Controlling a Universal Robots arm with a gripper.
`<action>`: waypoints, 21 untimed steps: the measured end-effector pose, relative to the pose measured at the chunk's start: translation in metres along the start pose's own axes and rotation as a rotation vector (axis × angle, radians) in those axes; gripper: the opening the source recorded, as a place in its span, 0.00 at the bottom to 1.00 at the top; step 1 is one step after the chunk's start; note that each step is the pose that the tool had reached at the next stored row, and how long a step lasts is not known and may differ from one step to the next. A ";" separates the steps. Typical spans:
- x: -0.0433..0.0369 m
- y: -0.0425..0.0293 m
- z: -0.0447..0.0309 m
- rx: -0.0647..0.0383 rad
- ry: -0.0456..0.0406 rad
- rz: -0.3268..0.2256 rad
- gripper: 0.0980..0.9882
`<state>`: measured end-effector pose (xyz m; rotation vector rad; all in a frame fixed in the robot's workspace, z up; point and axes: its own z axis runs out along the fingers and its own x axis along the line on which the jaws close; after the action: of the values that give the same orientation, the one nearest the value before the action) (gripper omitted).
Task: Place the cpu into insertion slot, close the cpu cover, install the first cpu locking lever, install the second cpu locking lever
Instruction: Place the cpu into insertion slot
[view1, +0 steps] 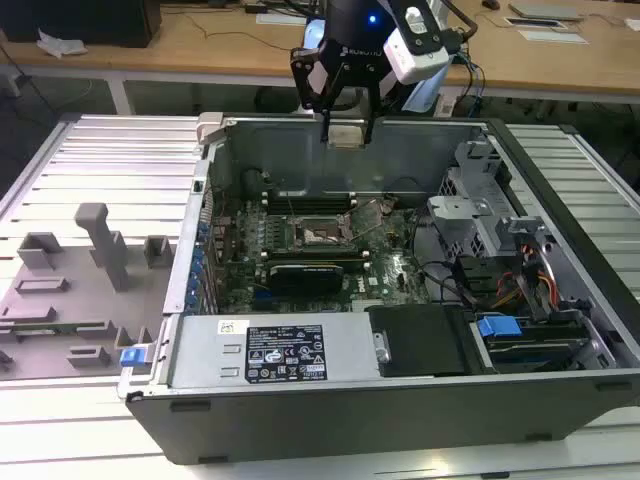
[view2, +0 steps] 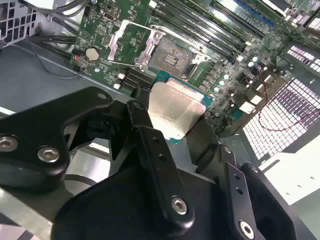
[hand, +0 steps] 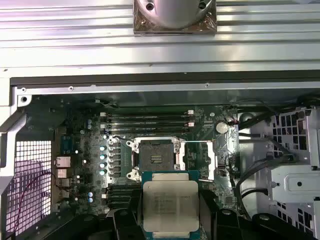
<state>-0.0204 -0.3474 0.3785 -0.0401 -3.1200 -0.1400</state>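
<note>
Exterior view: holds cpu (view1: 345, 135) by its edges in part-closed jaws, well above insertion slot (view1: 318, 236); should descend level, corners matched.

A long wooden desk (view1: 200, 45) on white legs (view1: 120, 96) ran across the top of the exterior view, papers (view1: 548, 28) at its upper right, a dark box (view1: 80, 18) at upper left. Below it spread a ribbed aluminium table (view1: 110, 165), with shadowed floor (view1: 35, 110) under the desk.
</note>
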 end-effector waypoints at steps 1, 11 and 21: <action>0.0000 0.0000 0.0000 0.000 0.0000 0.000 0.50; -0.0001 -0.0003 0.0030 0.000 0.0000 0.000 0.50; -0.0003 -0.0013 0.0147 0.000 0.0000 0.000 0.50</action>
<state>-0.0204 -0.3473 0.3638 -0.0400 -3.1200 -0.1400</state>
